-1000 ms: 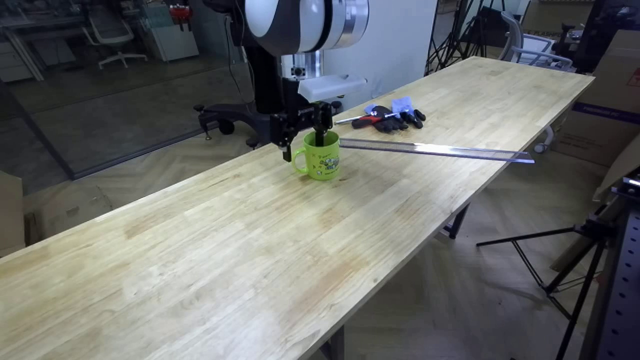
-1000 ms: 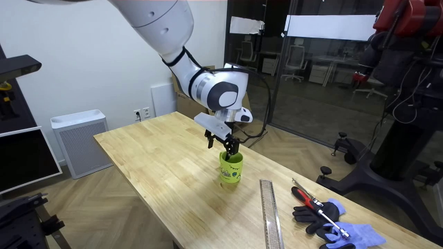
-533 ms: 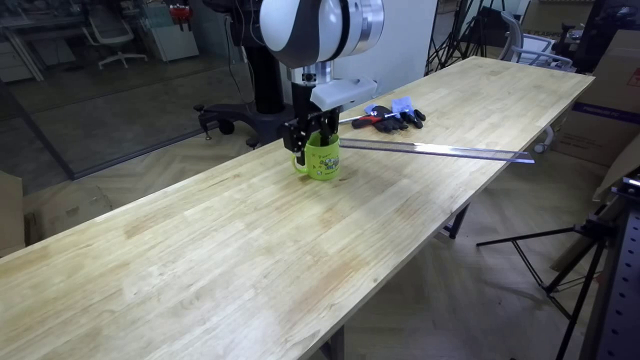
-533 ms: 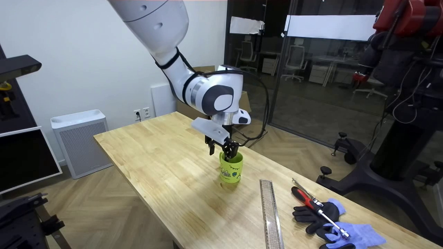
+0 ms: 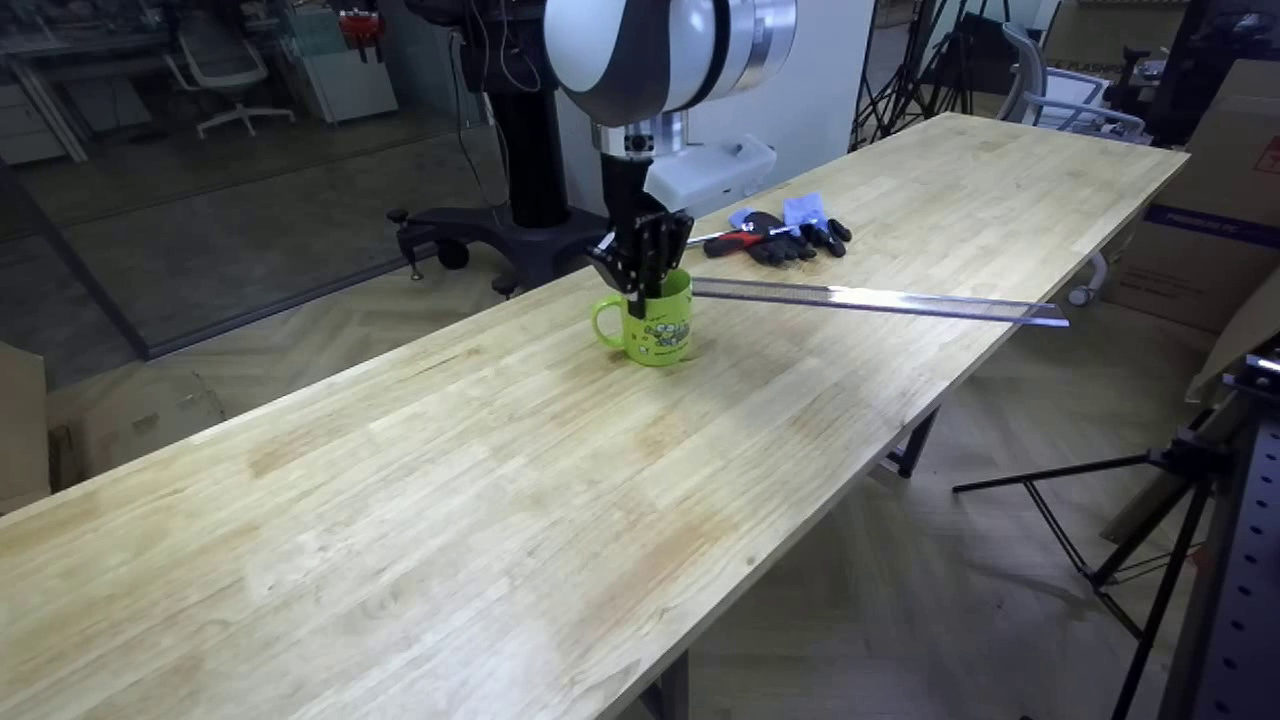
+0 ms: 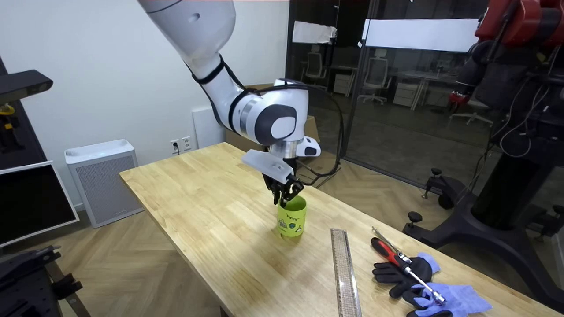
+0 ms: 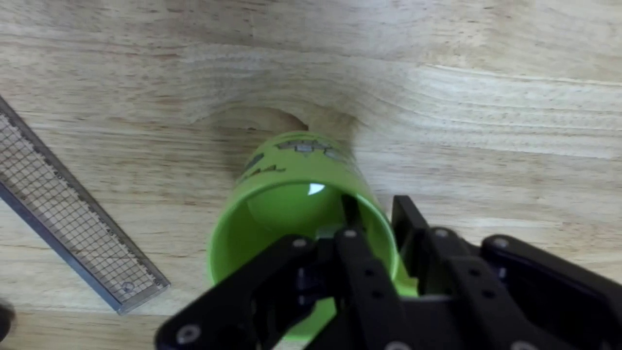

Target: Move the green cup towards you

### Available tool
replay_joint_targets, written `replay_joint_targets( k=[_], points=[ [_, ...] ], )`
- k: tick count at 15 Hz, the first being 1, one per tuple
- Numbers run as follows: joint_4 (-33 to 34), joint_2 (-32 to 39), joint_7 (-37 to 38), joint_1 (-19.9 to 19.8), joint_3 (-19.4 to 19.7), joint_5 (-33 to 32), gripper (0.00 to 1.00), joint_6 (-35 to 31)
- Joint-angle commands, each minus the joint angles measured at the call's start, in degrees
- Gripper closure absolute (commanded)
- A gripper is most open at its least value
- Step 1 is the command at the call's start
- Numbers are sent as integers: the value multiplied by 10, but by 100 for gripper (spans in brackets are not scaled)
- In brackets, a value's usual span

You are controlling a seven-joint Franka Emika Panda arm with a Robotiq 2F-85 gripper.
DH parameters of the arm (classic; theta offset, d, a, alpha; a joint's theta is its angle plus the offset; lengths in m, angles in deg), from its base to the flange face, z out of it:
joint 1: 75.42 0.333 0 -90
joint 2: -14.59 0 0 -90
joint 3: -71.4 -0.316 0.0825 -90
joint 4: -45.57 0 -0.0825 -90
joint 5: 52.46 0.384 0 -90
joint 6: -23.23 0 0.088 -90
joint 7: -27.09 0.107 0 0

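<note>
In an exterior view, saw the green cup [image 5: 660, 335] standing upright on the table [image 5: 500, 480], nearer the long edge beside the black wheeled stand [image 5: 545, 240] than the opposite long edge, with the handle to the left. Saw the gripper [image 5: 646, 300] hanging from the white arm [image 5: 625, 55] over the cup, pointing down, with one finger [image 5: 637, 305] outside the cup near the handle and the other dipped into the mouth. Noted the clear ruler [image 5: 870, 299] lying crosswise beyond the cup, with one end jutting past the opposite long edge, and the gloves [image 5: 804, 208] heaped farther along, near the stand-side edge.

In an exterior view, found the cup near the stand-side long edge and well apart from the short edge and both corners at the back. Saw both fingers close together at the cup's rim, on the side facing that short edge. Found the ruler between the cup and the gloves, and a tool [image 6: 387, 251] with a red-and-black handle lying partly over the gloves.

In the wrist view, looked down into the cup. Made out the jaws set at a narrow gap, straddling the cup's wall, with part of that wall visible between. Could not tell in any view a firm pinch from a loose straddle. Made out the ruler's end on the left, apart from the cup.
</note>
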Motion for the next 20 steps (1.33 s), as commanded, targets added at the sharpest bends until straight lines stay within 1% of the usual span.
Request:
replay_joint_targets(
  k=[1, 2, 3, 8, 12, 15, 20],
  points=[
    [-34, -32, 5, -6, -1, -8, 100, 10],
    [-34, -32, -2, -10, -5, -5, 100, 16],
    [-34, -34, -10, -14, -10, -2, 98, 24],
    [-28, -32, -56, -23, -40, 9, 98, 63],
    [-31, -35, -61, -16, -59, 19, 98, 103],
    [-42, -34, -25, 10, -50, 5, 98, 96],
    [-71, -40, 78, 63, -18, -25, 98, 62]
  ],
)
